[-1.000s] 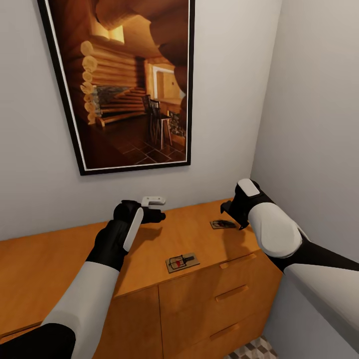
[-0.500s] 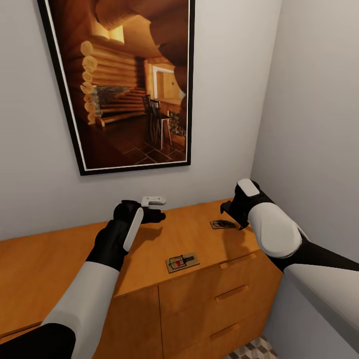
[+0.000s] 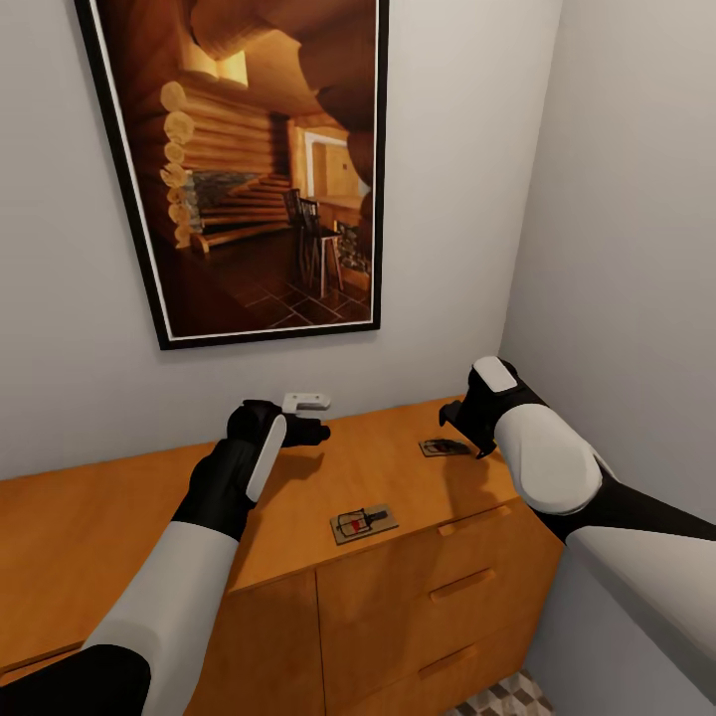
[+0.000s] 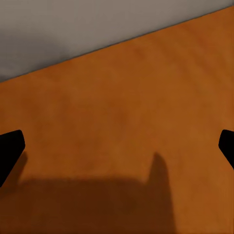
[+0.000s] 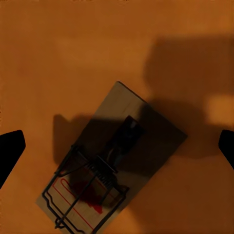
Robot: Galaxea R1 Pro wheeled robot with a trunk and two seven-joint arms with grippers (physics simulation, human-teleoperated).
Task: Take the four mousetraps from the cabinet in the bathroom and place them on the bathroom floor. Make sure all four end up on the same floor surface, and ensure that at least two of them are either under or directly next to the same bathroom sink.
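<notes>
Two mousetraps lie on the orange-brown cabinet top [image 3: 119, 527]. One mousetrap [image 3: 363, 522] sits near the front edge, between my arms. The other mousetrap [image 3: 445, 447] lies toward the right end, directly beneath my right gripper [image 3: 455, 428]. In the right wrist view this trap [image 5: 112, 163] lies flat in shadow between the open fingers of the right gripper [image 5: 117, 146], apart from them. My left gripper [image 3: 303, 418] hovers open over bare wood near the back wall. In the left wrist view, the left gripper [image 4: 117, 146] has nothing between its fingertips. The sink is out of view.
A large framed picture [image 3: 249, 169] hangs on the grey wall behind the cabinet. The side wall [image 3: 636, 249] stands close on the right. Drawers with bar handles [image 3: 462, 585] face me. A patch of cube-patterned floor [image 3: 507, 696] shows at the lower right.
</notes>
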